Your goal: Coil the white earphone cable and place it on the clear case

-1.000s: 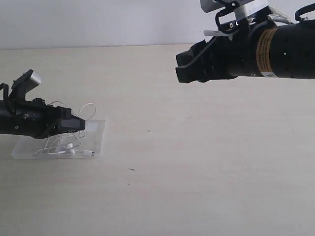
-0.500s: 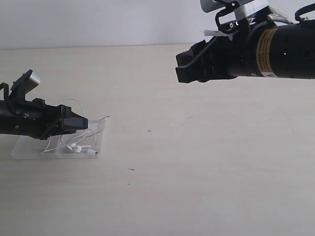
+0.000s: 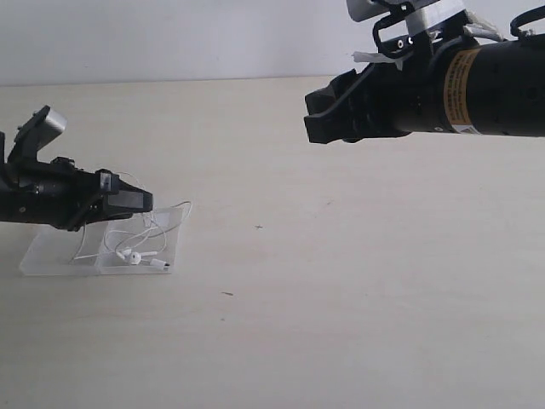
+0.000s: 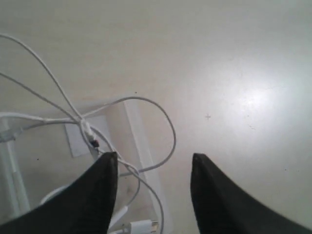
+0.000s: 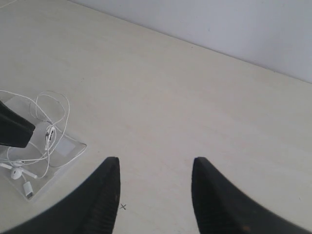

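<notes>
The white earphone cable (image 3: pixel 132 253) lies in loose loops on the clear case (image 3: pixel 51 256) at the left of the table, with one loop spilling over the case's right edge. My left gripper (image 3: pixel 140 202) hovers just above it, open and empty. In the left wrist view the cable (image 4: pixel 168 131) crosses the case's edge (image 4: pixel 139 131) and its white label (image 4: pixel 75 139) below the open left gripper (image 4: pixel 153 158). My right gripper (image 3: pixel 315 117) hangs high at the upper right, open and empty. Its wrist view shows the cable (image 5: pixel 48 126) on the case (image 5: pixel 68 155) far from the right gripper (image 5: pixel 155 163).
The pale table top (image 3: pixel 341 281) stretches to the right of the case, bearing only a few small dark specks (image 3: pixel 258 227). A white wall (image 3: pixel 170 34) bounds the far edge.
My left gripper has let go of the cable and lifted a little. The raised loop has dropped onto the case and spread to the right. The right arm has not moved.
</notes>
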You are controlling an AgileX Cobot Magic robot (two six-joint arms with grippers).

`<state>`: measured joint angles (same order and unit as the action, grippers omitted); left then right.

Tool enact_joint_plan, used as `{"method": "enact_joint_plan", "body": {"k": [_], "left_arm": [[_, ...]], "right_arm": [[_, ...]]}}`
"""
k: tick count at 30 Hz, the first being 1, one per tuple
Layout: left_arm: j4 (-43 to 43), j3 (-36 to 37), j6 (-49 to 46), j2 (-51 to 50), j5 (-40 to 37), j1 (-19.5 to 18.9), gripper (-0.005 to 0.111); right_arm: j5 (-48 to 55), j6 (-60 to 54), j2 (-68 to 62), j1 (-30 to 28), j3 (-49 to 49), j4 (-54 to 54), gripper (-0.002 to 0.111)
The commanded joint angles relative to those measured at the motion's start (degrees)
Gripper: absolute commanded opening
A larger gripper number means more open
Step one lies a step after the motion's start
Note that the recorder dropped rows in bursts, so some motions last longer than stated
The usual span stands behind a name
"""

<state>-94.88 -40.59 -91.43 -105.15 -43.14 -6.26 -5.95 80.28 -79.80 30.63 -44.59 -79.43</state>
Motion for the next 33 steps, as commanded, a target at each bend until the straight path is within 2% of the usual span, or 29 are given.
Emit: {"method": "enact_joint_plan", "body": {"k": [1, 6, 9, 10, 14, 18, 21, 28, 31, 33], "left_arm": [[2.1, -0.2, 0.3, 1.8, -0.5, -0.1, 0.047], [6.1, -0.2, 0.7, 2.1, 2.2, -0.1, 0.049], [6.0, -0.2, 0.7, 2.1, 3.4, -0.1, 0.059], [5.7, -0.2, 0.9, 2.1, 5.4, -0.1, 0.068], [8.1, -0.2, 4.7, 2.1, 7.1, -0.1, 0.079], [13.3, -0.2, 10.2, 2.8, 6.4, -0.1, 0.079], [17.3, -0.2, 14.0, 4.4, 9.5, -0.6, 0.079], [18.5, -0.2, 17.3, 6.9, 7.9, -3.8, 0.079], [18.0, -0.2, 17.4, 7.2, 2.6, -3.8, 0.079], [18.3, -0.2, 17.4, 7.2, 2.8, -3.8, 0.079]], "right_arm": [[0.3, -0.3, 0.5, 0.0, 0.2, -0.6, 0.046], [0.3, -0.3, 0.5, 0.0, 0.2, -0.6, 0.046], [0.1, -0.3, 0.5, 0.0, 0.2, -0.6, 0.046], [0.1, -0.3, 0.5, 0.0, 0.2, -0.6, 0.046], [0.1, -0.3, 0.5, 0.0, 0.2, -0.6, 0.046], [0.1, -0.3, 0.5, 0.0, 0.2, -0.6, 0.046], [0.0, -0.3, 0.5, 0.0, 0.2, -0.6, 0.046], [0.0, -0.2, 0.5, 0.0, 0.2, -0.6, 0.046], [0.0, -0.2, 0.5, 0.0, 0.2, -0.6, 0.046], [0.0, -0.2, 0.5, 0.0, 0.2, -0.6, 0.046]]}}
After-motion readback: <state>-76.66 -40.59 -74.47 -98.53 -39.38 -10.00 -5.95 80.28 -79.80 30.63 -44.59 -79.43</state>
